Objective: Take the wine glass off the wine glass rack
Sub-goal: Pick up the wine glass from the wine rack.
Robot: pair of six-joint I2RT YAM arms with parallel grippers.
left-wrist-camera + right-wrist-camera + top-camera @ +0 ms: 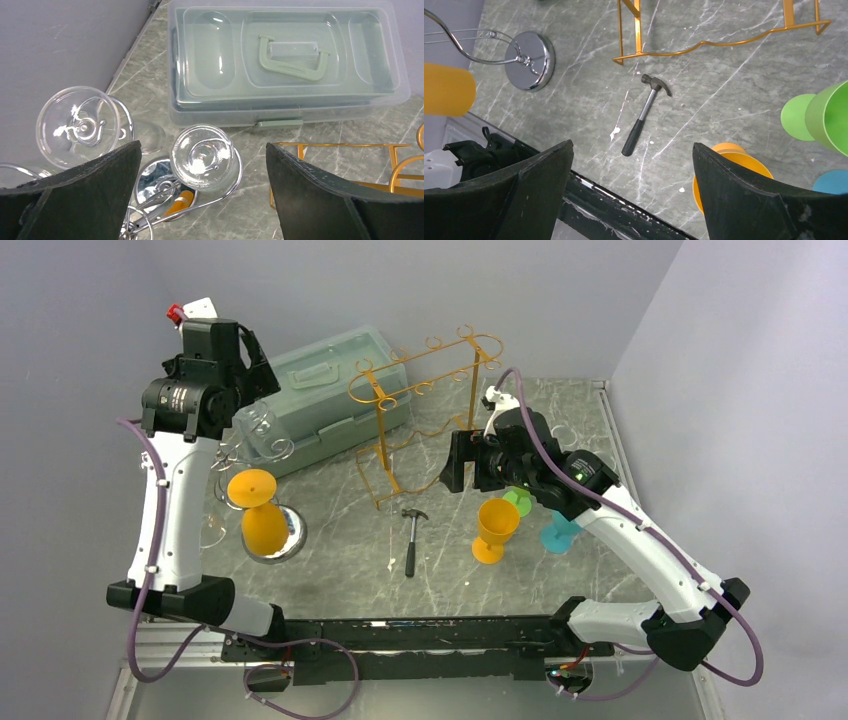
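A grey marbled table (340, 560) sat between plain grey walls. From above, my left gripper (258, 362) hung over the chrome wine glass rack (292, 531), where a clear wine glass (262, 428) and an orange glass (262, 515) hung foot-up. My right gripper (455, 465) hovered beside a gold rack (420, 405). Through my left wrist camera, my fingers stood wide apart and empty, with the clear wine glass's foot below and between them, seated in a chrome loop. Through my right wrist camera, those fingers were likewise spread, holding nothing, with a hammer (644, 112) lying on the table beneath.
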